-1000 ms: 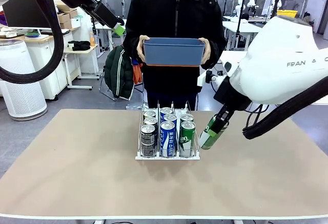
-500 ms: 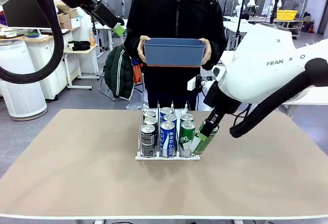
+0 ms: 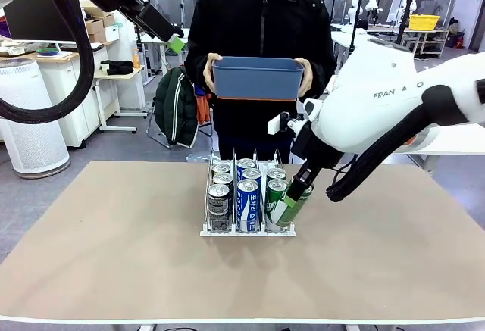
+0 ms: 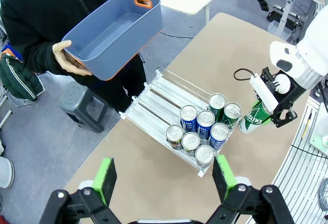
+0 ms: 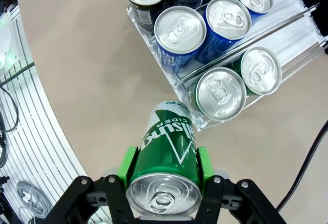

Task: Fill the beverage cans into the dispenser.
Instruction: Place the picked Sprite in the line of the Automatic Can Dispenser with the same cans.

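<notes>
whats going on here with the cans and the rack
The right tool is shut on a green can, held tilted beside the front right corner of the dispenser. Eight cans already stand in it: three black-grey, three blue and two green. The left tool hangs open, high above the table. A person at the far side holds an empty blue tub in both hands.

From my station I note a tan table. At its far side a person in a black jacket holds an empty blue tub with an orange handle. A white air purifier stands at the left; a dark jacket hangs on a chair.
</notes>
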Controlling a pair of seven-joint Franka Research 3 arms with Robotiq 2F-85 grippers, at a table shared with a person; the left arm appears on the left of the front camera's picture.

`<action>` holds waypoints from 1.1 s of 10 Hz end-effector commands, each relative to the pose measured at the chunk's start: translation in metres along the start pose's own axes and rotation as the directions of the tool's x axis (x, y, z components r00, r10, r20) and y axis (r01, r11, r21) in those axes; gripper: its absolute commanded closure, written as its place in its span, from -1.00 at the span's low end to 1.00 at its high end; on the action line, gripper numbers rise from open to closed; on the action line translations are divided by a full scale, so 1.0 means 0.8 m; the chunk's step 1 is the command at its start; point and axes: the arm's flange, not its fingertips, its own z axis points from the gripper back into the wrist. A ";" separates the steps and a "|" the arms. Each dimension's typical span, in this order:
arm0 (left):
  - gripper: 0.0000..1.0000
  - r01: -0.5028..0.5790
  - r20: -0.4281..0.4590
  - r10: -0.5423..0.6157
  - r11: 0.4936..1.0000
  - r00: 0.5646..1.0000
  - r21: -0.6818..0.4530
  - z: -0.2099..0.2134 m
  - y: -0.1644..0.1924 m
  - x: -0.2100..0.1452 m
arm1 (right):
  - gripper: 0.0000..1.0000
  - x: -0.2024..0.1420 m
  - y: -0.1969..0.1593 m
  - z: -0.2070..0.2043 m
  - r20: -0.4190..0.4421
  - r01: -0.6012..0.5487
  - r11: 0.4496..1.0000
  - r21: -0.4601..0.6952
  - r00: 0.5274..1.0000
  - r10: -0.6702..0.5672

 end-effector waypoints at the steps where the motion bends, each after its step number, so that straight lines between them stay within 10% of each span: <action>1: -1.00 0.000 -0.001 0.000 1.000 1.000 0.002 0.000 0.001 0.000 | -0.15 0.013 -0.006 -0.009 0.028 -0.029 0.999 -0.038 0.999 0.030; 11: -1.00 0.000 -0.001 0.000 1.000 1.000 0.002 0.000 0.001 0.000 | -0.15 0.035 -0.040 -0.037 0.065 -0.042 0.987 -0.157 0.996 0.053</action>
